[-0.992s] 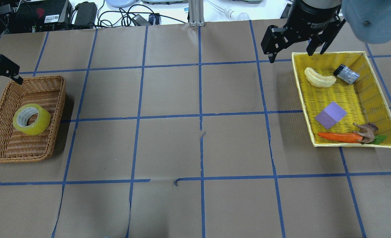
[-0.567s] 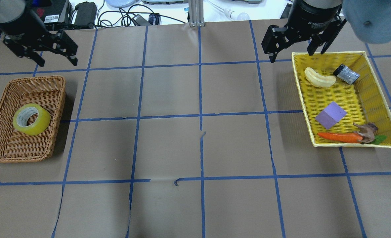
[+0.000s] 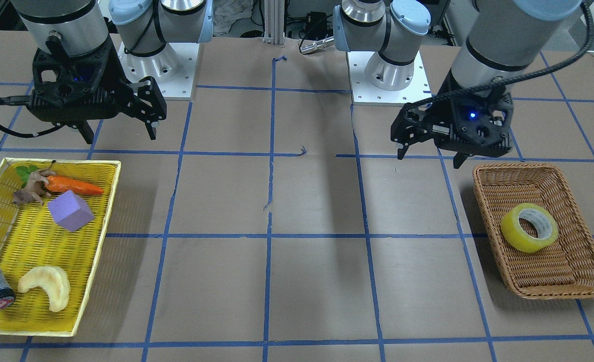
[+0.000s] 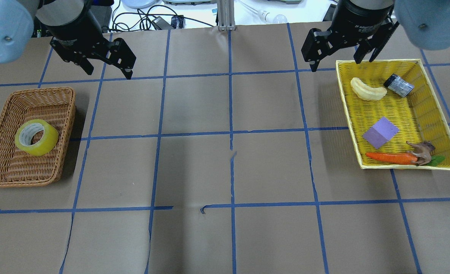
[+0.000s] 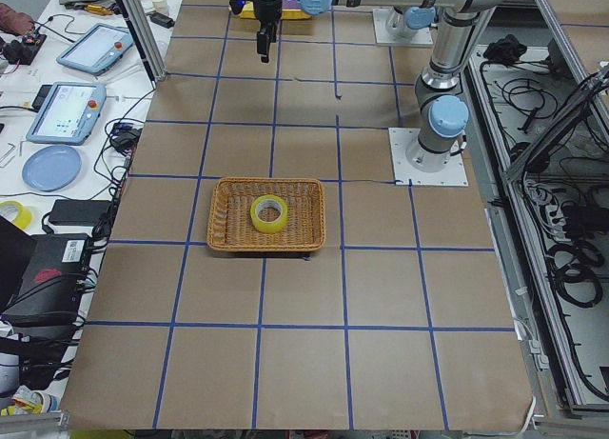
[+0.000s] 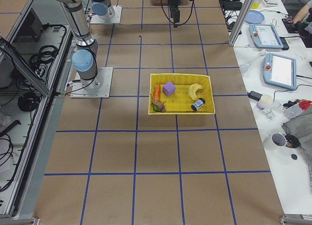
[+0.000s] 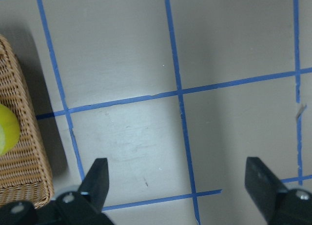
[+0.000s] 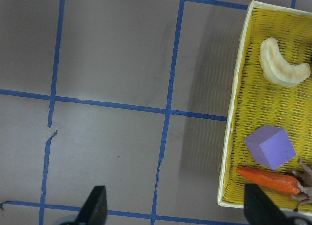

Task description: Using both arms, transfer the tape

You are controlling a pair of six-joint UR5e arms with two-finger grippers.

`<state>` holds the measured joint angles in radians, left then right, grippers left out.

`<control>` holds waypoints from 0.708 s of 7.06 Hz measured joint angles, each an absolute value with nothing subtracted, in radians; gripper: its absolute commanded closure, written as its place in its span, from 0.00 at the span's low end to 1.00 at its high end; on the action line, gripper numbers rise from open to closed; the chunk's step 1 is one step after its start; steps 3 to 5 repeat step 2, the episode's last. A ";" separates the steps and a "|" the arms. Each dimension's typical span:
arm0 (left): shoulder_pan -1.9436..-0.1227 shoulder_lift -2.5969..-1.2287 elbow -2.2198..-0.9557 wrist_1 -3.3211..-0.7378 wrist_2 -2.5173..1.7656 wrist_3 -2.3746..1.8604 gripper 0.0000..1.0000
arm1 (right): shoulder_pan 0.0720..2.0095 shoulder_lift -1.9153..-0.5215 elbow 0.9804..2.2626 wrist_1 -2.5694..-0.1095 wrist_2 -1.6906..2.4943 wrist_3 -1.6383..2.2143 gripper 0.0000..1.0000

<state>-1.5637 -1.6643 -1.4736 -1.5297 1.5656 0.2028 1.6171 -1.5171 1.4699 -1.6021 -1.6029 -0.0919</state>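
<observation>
The yellow tape [image 4: 36, 137] lies flat in a brown wicker basket [image 4: 11, 167] at the table's left end. It also shows in the front-facing view [image 3: 529, 227], the exterior left view [image 5: 268, 213] and at the left edge of the left wrist view [image 7: 7, 130]. My left gripper [image 4: 109, 72] hangs open and empty above the table, beyond the basket's far right corner and apart from it [image 3: 430, 158]. My right gripper [image 4: 339, 64] is open and empty, above the far left corner of the yellow tray [image 4: 347, 110].
The yellow tray holds a purple block [image 4: 380, 132], a carrot [image 4: 390, 157], a toy animal [image 4: 422, 151], a pale curved piece [image 4: 367, 90] and a small dark cylinder [image 4: 398, 85]. Blue tape lines grid the brown table. Cables and boxes [image 4: 57, 15] lie past the far edge.
My left arm has swung in from the view's left edge to the right and farther back, past the basket's far right corner. The right arm and the tape have not moved.
</observation>
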 measured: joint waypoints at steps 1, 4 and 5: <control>-1.576 -1.663 -1.476 -1.529 1.564 0.203 0.00 | 1.617 -1.517 1.470 -1.602 -1.599 -0.089 0.00; -1.581 -1.662 -1.478 -1.529 1.564 0.204 0.00 | 1.617 -1.515 1.469 -1.605 -1.592 -0.085 0.00; -1.581 -1.662 -1.478 -1.529 1.564 0.204 0.00 | 1.617 -1.515 1.469 -1.605 -1.592 -0.085 0.00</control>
